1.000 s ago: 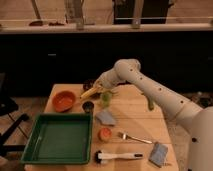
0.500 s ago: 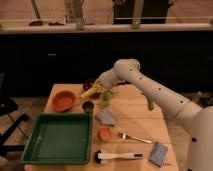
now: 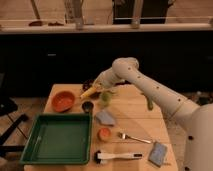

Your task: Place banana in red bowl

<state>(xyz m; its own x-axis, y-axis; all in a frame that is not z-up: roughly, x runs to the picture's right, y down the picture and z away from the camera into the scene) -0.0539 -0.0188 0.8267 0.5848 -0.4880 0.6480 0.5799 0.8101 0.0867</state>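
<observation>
The arm has shifted slightly to the left since half a second ago; the things on the surface sit where they did.

At the far side of the wooden surface (image 3: 135, 107) the white arm (image 3: 150, 90) reaches in from the right, its gripper (image 3: 96, 86) low over the back edge. The banana (image 3: 90, 92) sits at the gripper's tip, slanting down to the left, its lower end pointing toward the red bowl (image 3: 63, 101). It looks held, with the fingers closed on its upper end, though the contact itself is hard to make out. The banana is apart from the red bowl, just right of its rim, and above a small dark cup (image 3: 87, 106).

A green tray (image 3: 59, 140) fills the near left of the surface. Right of the cup lies a grey cloth (image 3: 105, 118), and nearer the front a small orange object (image 3: 104, 133), a fork (image 3: 134, 138), a white brush (image 3: 118, 157) and a blue-grey sponge (image 3: 158, 153). A green vegetable (image 3: 150, 103) lies by the arm at the right, and a green item (image 3: 105, 96) rests just right of the banana.
</observation>
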